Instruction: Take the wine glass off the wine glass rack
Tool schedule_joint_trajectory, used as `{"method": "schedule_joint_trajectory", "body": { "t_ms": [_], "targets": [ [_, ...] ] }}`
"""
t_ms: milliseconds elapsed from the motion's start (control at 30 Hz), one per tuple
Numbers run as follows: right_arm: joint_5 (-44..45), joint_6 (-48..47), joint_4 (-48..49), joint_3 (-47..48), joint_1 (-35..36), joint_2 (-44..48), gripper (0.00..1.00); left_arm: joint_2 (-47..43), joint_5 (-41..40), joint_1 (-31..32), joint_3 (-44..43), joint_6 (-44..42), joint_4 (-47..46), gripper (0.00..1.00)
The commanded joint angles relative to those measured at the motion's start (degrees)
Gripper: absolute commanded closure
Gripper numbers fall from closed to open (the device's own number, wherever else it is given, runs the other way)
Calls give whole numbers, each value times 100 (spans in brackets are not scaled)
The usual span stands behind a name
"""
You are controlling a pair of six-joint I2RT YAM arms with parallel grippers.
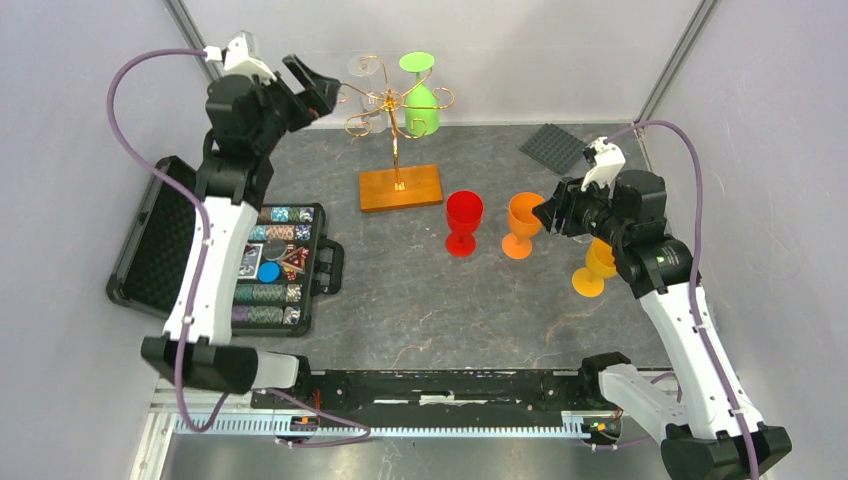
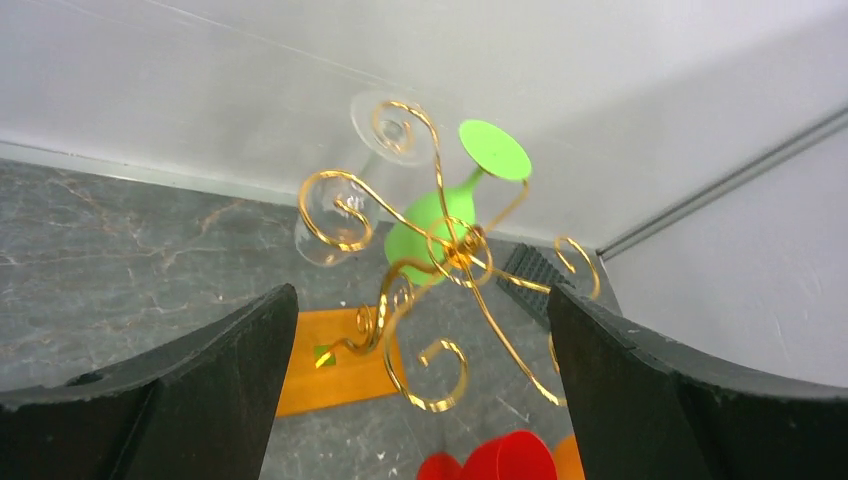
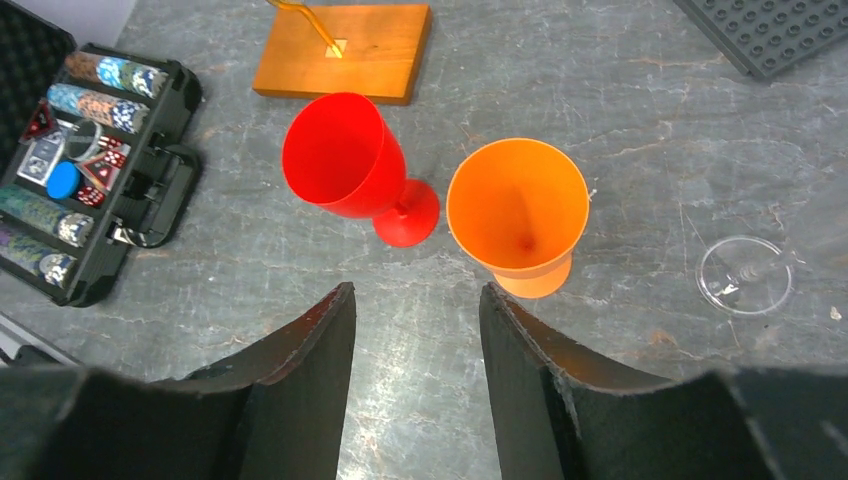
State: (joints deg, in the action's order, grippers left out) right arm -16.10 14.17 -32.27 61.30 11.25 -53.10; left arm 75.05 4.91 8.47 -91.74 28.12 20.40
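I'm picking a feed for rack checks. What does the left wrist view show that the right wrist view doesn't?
Only the left wrist: the rack's gold scrolled arms, with a clear wine glass and a green wine glass hanging from them. Only the right wrist: the poker chip case and a clear glass foot. Both: the rack's wooden base, the red glass and the orange glass.

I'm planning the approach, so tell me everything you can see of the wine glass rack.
The wine glass rack is a thin gold wire stand: curly scrolled arms spread from the top of a slim post, fixed in a rectangular orange-brown wooden base. It stands upright at the back of the grey table. A clear glass and a green glass hang upside down from its arms. The left pincer is open, facing the arms, gripping nothing.
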Motion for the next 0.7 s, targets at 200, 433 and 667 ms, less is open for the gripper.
{"method": "schedule_joint_trajectory", "body": {
  "t_ms": [200,433,667],
  "targets": [
    [98,330,444,-86,-13,191,48,2066,2015,-1308,-1644,1306,-810,15],
    [54,451,484,-272,-13,245,49,4024,3484,-1374,-3580,1868,-808,22],
    [-14,531,521,-415,-6,317,50,4741,3947,-1228,-3820,2498,-1497,29]
  ]
}}
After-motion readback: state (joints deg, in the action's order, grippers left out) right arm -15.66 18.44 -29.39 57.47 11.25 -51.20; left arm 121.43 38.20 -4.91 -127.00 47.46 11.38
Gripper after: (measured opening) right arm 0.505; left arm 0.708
